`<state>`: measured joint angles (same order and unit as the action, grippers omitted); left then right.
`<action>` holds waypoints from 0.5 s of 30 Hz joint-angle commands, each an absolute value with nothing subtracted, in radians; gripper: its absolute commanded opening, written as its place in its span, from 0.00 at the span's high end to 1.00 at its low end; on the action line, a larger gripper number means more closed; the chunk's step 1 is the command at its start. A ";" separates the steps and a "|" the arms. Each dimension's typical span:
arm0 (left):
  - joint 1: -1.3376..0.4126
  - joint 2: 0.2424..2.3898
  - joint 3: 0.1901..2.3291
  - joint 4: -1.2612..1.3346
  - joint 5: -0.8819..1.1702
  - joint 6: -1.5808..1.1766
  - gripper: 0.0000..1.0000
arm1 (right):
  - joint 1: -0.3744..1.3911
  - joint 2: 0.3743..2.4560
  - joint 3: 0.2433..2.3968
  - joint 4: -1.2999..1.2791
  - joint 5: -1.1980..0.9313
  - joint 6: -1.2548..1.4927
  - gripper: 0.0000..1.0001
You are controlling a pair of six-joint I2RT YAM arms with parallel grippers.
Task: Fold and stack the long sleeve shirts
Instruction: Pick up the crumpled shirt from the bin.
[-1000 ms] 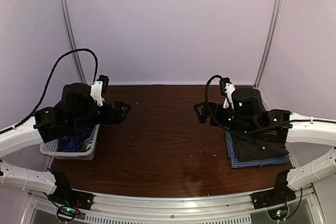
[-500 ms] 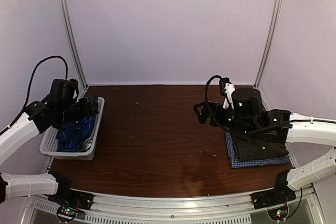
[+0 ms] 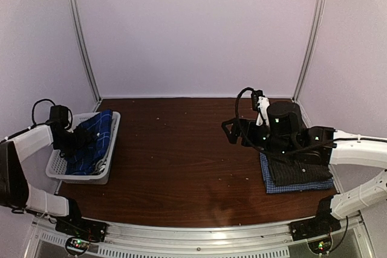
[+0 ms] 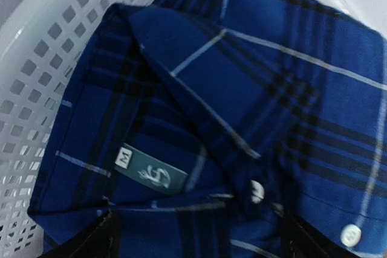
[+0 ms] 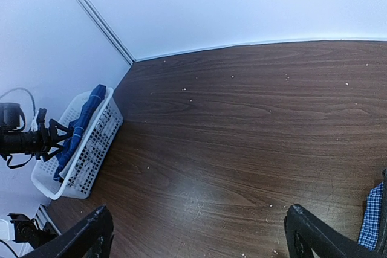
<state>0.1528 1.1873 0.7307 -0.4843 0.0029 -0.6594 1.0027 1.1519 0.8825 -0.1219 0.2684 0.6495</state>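
Observation:
The royal-blue plaid shirt [image 3: 95, 138] lies crumpled in a white mesh basket [image 3: 78, 177] at the table's left edge. In the left wrist view the shirt [image 4: 242, 83] fills the frame, collar and size label up. My left gripper [image 3: 77, 140] reaches into the basket, its jaws open just above the collar [image 4: 199, 249], with a finger on each side. At the right, the folded dark grey checked shirt [image 3: 299, 170] lies on the folded pale blue shirt [image 3: 302, 187]. My right gripper [image 3: 230, 130] is open and empty above the bare table [image 5: 199, 240].
The brown table [image 3: 181, 155] runs between the basket and the folded stack. The right wrist view shows the basket [image 5: 84, 158] far left and a corner of the pale blue shirt [image 5: 373, 222]. White walls with metal posts enclose the back and sides.
My left arm has swung left from above the table's left part and dropped into the basket over the blue shirt. The right arm and the stack have not moved.

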 commanded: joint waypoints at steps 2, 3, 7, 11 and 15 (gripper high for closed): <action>0.228 1.349 0.720 -0.334 0.138 -0.638 0.10 | 0.999 1.124 0.855 -0.098 0.246 0.644 0.00; 0.228 1.364 0.722 -0.330 0.142 -0.642 0.12 | 0.999 1.124 0.854 -0.096 0.242 0.646 0.00; 0.229 1.360 0.707 -0.301 0.143 -0.658 0.31 | 0.999 1.117 0.840 -0.086 0.235 0.646 0.00; 0.229 1.317 0.708 -0.321 0.118 -0.646 0.68 | 0.999 1.110 0.833 -0.081 0.231 0.646 0.00; 0.227 1.247 0.725 -0.362 0.092 -0.619 0.93 | 0.999 1.102 0.830 -0.081 0.229 0.644 0.00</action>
<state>0.2283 1.3121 0.7242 -0.3653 0.0956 -0.6453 1.0027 1.1297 0.8406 -0.1013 0.2379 0.6502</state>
